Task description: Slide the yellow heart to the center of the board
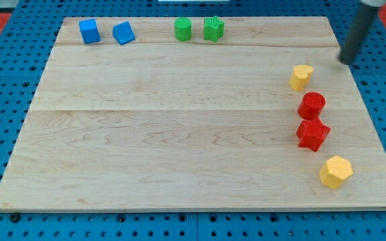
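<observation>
yellow heart (301, 77) sat at frame right; my tip (345, 61), fingerless, stood just upper-right, placed to push it centreward.

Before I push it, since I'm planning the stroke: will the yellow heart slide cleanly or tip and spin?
The yellow heart looks squat, so it probably slides rather than tips. Its lobed outline may let it rotate under an off-centre push. My tip sits apart, up and to its right; the red cylinder lies just below it.
</observation>
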Controlling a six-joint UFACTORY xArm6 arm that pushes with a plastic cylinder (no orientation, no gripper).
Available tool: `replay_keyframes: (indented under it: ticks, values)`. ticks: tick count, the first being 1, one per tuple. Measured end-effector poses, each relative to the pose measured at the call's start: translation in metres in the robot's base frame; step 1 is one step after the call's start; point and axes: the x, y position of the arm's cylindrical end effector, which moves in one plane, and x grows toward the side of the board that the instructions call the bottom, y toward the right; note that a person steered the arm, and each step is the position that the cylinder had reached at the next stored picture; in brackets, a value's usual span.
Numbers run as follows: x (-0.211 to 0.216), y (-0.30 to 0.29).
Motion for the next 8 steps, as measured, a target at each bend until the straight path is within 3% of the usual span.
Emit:
replay_keyframes:
  ticks: [1, 2, 4, 5, 6, 7, 8]
  values:
    - [0.006, 0.017]
    - [0.042, 0.007]
    - [0.035, -0.179]
    - [0.033, -0.243]
    - [0.028, -0.173]
    - [0.051, -0.172]
    - [0.062, -0.272]
